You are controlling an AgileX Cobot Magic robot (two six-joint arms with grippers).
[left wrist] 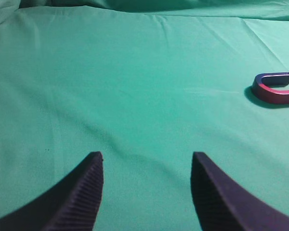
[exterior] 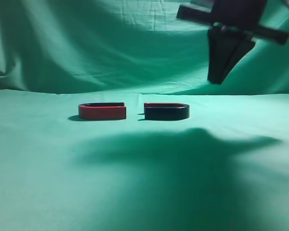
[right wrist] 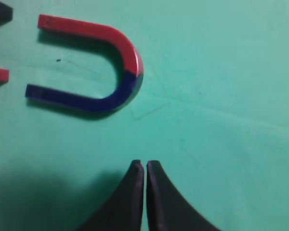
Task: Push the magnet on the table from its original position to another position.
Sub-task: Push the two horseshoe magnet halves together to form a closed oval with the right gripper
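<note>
Magnet [exterior: 166, 111] unmarked, on table [exterior: 144, 192]

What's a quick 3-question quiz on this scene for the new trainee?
1. True or false: the right claw is touching the dark magnet.
2. The left claw is: A) open and holding nothing, B) shut on the dark magnet, C) shut on a fold of cloth.
3. Fill in: in the exterior view, the red magnet lies to the ___ of the dark magnet.

Key: 1. False, it hangs off to the side of the dark magnet with its jaws closed. 2. A. 3. left.
</note>
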